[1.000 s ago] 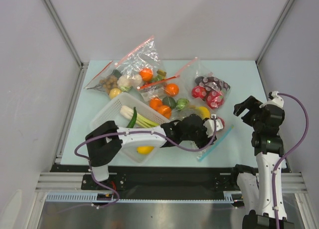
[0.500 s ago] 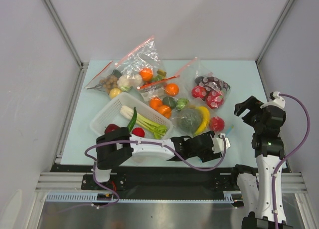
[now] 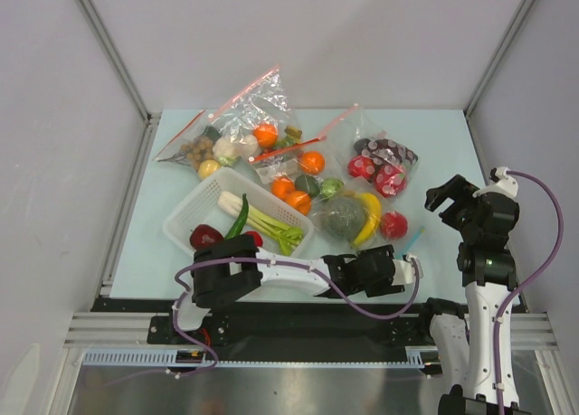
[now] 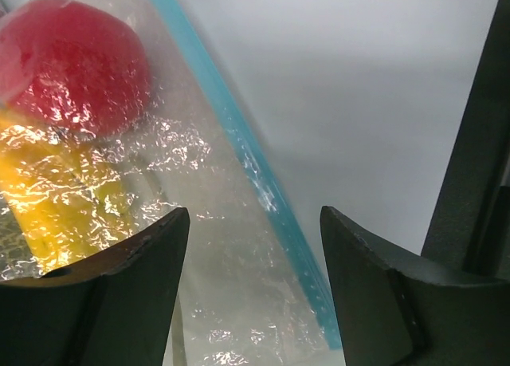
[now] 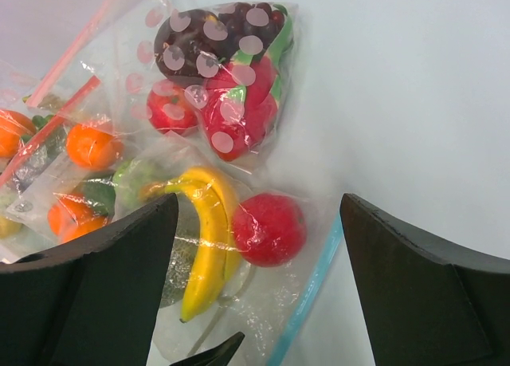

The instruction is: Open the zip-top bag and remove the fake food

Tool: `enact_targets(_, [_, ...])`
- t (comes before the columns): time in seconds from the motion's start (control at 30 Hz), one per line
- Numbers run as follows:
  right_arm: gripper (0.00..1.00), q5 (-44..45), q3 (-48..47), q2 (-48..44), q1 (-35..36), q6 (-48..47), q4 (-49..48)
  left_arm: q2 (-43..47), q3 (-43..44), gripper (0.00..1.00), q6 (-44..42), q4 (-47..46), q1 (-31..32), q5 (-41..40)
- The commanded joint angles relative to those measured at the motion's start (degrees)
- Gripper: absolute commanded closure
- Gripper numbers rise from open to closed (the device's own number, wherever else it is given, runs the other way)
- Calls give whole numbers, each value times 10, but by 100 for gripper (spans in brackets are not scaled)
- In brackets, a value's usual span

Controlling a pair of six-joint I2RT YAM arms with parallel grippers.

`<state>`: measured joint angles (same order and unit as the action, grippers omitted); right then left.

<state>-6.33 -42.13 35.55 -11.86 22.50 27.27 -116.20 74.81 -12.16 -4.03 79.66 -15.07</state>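
The zip-top bag (image 3: 380,241) lies flat at the front right, its light blue zip strip (image 3: 409,243) on the right side. Inside it is the fake food: a netted melon (image 3: 341,218), a banana (image 3: 369,216) and a red round fruit (image 3: 393,225). My left gripper (image 3: 391,265) is low at the bag's near corner, open. In its wrist view the clear plastic (image 4: 239,254) and the strip (image 4: 263,190) lie between the spread fingers (image 4: 127,302), with the red fruit (image 4: 76,63) beyond. My right gripper (image 3: 445,195) hangs open above and to the right of the bag, looking down on banana (image 5: 209,230) and red fruit (image 5: 269,229).
A white basket (image 3: 192,214) with green vegetables and red pieces sits at the front left. Behind the bag lie several clear bags with red strips holding oranges (image 3: 311,162) and other toy food, plus a spotted bag (image 3: 384,166). My left arm (image 3: 280,272) lies along the table's near edge.
My left arm has come down lower and shifted slightly toward the near edge, uncovering the melon and banana, and its jaws have widened. The right arm has barely moved.
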Motion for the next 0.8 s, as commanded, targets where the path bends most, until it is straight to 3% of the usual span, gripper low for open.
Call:
enact_targets(0.0, [12, 5, -23, -6, 0, 5, -4, -9, 30, 28, -26, 5, 7, -28])
enact_targets(0.27, [12, 5, -23, -7, 1, 6, -4, -21, 43, 32, -47, 20, 9, -50])
enact_targets(0.5, [12, 5, -24, -6, 1, 5, -5, -32, 52, 53, -50, 31, 9, -52])
enact_targets(0.77, [11, 5, -24, -7, 2, 4, -7, -37, 55, 64, -55, 36, 9, -46])
